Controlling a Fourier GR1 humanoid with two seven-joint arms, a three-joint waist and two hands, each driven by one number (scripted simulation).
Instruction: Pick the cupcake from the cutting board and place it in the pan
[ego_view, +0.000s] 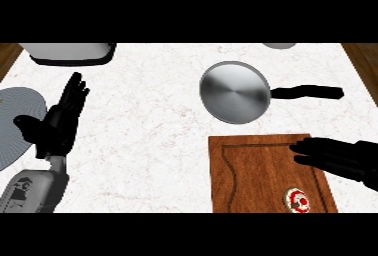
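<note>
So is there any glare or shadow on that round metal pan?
Head view: the round grey metal pan shows a soft radial sheen, brightest near its middle; no distinct shadow beneath it on the white marble counter; its black handle looks flat, unlit.

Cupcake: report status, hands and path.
Left hand open, resting. Right hand open over cutting board. Cupcake on board, untouched. Pan empty, path clear.

White marbled counter (148, 150) bearing a steel pan (234, 92) with black handle. Wooden cutting board (258, 175) just below the pan. Grey ribbed plate (15, 125) far left of it; grey appliance (70, 53) up-left.
</note>
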